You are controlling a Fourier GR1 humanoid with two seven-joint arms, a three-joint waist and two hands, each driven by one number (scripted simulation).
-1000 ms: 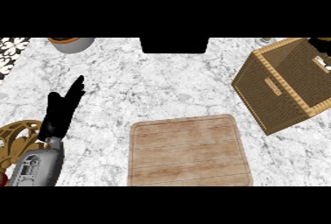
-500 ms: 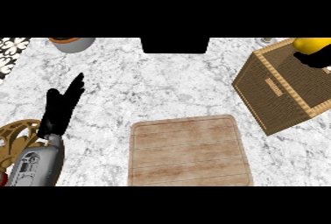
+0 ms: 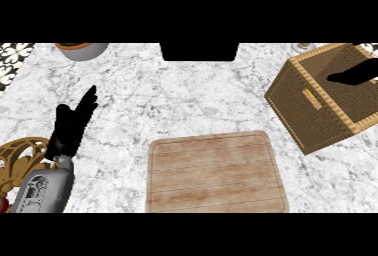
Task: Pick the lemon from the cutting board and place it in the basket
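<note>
black fingers of the right hand (image 3: pixel 356 75) were seen over the open top of the basket (image 3: pixel 310 112) at the upper right of the frame; whether they were open or closed could not be told. a bit of the yellow lemon was seen through the handle slot in the basket's side. the left hand (image 3: pixel 74 125) was held with straight fingers at the left. the cutting board (image 3: pixel 214 172) lay at the lower centre of the marble counter (image 3: pixel 184 100)

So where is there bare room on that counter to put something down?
The cutting board is bare, and so is the marble between the left hand, the board and the basket. The basket's mouth is crowded: the right hand is over it.
</note>
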